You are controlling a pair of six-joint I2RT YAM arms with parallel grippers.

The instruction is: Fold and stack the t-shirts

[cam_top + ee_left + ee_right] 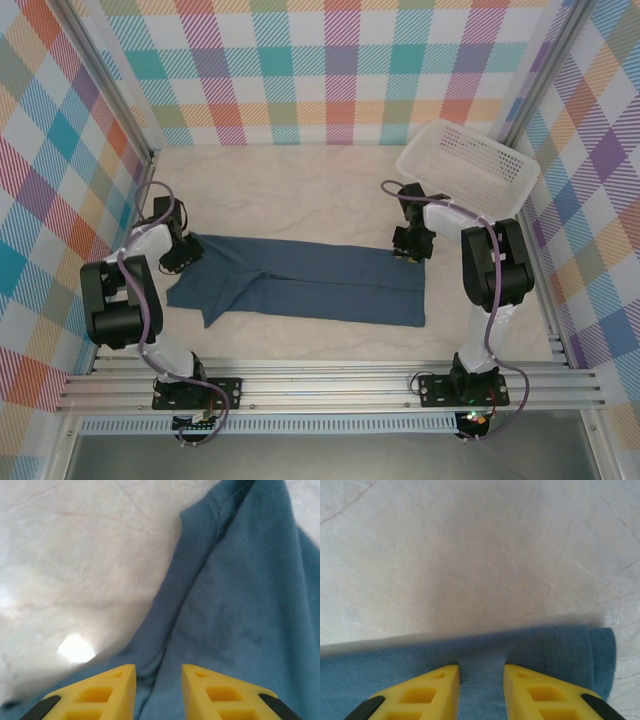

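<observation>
Right hand (481, 674) is part open over an edge of the long-folded dark teal-blue cotton t-shirt (310, 285); left hand (158, 674), narrowly parted over cloth, is hiding whether it grips.

Brightness: top view bright and even, soft white light from above.
Glare: white spot on the desk (76, 648), lower left of the left wrist view.
Shadows: soft grey band on the desk above the t-shirt (535, 655) edge, right wrist view.
Focus: left hand (158, 675) and right hand (481, 672) slightly soft at the frame bottoms.
Distortion: corner posts lean outward, top view.
</observation>
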